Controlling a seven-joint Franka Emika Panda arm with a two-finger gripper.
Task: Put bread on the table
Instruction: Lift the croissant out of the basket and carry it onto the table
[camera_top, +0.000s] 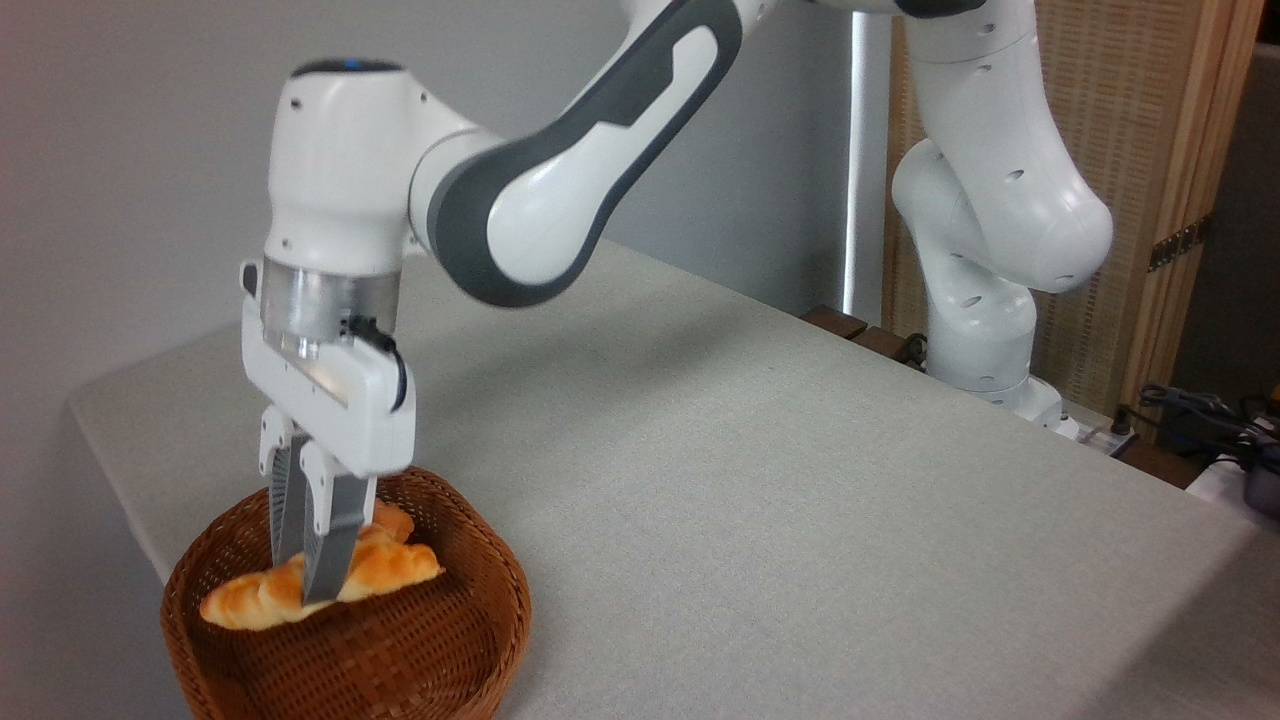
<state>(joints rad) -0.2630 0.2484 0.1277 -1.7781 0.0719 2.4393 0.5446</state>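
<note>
The gripper (312, 585) has its jaws clamped across the middle of the bread (320, 588), which hangs above the floor of the wicker basket (440, 640), one end tipped lower at the left. A small orange bun (395, 520) sits behind it in the basket. The step in hand looks like the lift-out. The next move calls for raising the loaf clear of the basket's rim, carrying it right over the tabletop (760, 500), then lowering and letting go. The tabletop is covered in plain grey-beige cloth; a grey wall, a wooden screen (1150, 150) and some cables (1200, 410) stand behind.
</note>
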